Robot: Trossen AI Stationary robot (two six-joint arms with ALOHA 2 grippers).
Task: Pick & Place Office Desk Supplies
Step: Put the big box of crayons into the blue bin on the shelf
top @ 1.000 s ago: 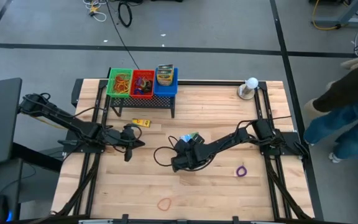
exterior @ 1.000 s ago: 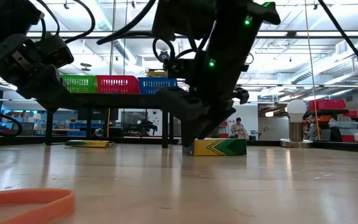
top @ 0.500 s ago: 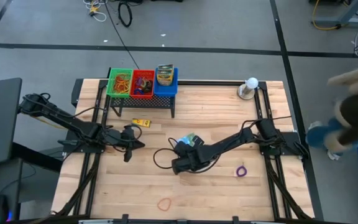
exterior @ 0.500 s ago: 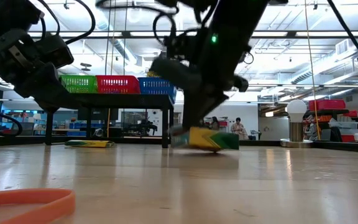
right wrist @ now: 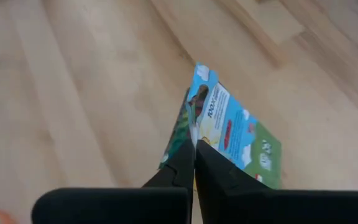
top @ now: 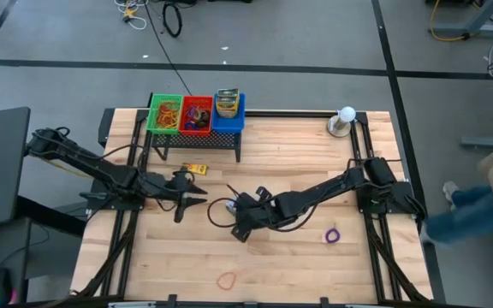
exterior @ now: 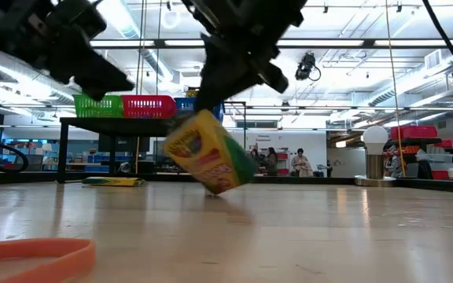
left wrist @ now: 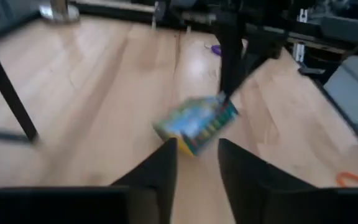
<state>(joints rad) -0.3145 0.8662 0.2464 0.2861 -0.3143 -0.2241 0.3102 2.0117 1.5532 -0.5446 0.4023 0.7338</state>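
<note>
The right tool (top: pixel 240 228) is near the middle of the table (top: pixel 298 154), its fingers (right wrist: pixel 194 163) pinched on an edge of a crayon box (exterior: pixel 208 151), which hangs tilted above the wood. The left tool (top: pixel 197 199) hovers just beside it with a narrow gap between its fingers (left wrist: pixel 159 167). An orange band (top: pixel 227 279), a purple band (top: pixel 332 234) and a second box (top: pixel 194 168) lie on the table, well apart.

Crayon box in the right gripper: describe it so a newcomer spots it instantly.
Start at the wooden table, then find the right gripper near mid-table. It is shut on the crayon box, hanging tilted off the wood. The other crayon box lies flat by the rack.
</note>
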